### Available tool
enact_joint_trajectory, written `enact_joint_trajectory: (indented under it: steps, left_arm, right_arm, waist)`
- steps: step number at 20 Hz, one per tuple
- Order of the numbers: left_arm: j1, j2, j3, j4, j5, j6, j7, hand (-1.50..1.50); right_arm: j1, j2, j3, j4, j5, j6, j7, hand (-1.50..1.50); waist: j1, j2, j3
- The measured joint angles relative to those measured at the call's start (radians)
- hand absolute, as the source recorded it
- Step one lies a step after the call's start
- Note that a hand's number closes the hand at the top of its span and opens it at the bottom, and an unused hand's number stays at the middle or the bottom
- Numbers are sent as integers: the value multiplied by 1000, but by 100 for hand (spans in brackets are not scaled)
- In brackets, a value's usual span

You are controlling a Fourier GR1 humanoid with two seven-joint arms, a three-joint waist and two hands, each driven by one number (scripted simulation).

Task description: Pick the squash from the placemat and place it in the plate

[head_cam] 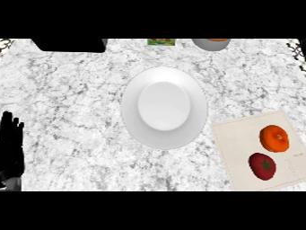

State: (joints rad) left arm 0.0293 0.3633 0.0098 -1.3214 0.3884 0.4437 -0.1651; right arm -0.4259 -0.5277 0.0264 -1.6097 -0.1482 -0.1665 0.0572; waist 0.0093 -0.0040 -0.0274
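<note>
Currently, head view: my left hand [6, 146] rests at the lower left edge of the counter [69, 103], fingers straight and up, holding nothing; my right hand shows only in part, at the upper right edge. The orange squash [274, 138] lies on the placemat [238, 143] beside a red tomato [262, 166], apart from the white plate [163, 108].

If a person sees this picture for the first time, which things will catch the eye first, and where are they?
The large white plate in the middle of the marble counter stands out first. Next come the orange squash and the red tomato just below it, both on the pale placemat at the lower right. At the left edge, the black left hand rests open, fingers up.
</note>
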Motion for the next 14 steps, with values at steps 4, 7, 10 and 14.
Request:
enact_joint_trajectory:
  steps: [4,7,10,14]
  left_arm:
    - [-37,14,-58,-13,-36,-54,-2,0]
    - [-57,45,-117,-29,-68,-125,-6,0]
    - [-62,68,-158,-35,-73,-204,-4,0]
    - [-75,59,-195,-33,-95,-245,-3,0]
  right_arm:
    - [24,48,36,44,-69,77,18,150]
    - [51,33,92,81,-56,142,28,150]
    - [129,54,93,122,42,51,-74,-150]
    - [262,152,93,187,74,-10,-298,-150]
  waist:
    - [-6,5,18]
    - [-14,10,19]
    - [-23,10,24]
    - [-20,8,27]
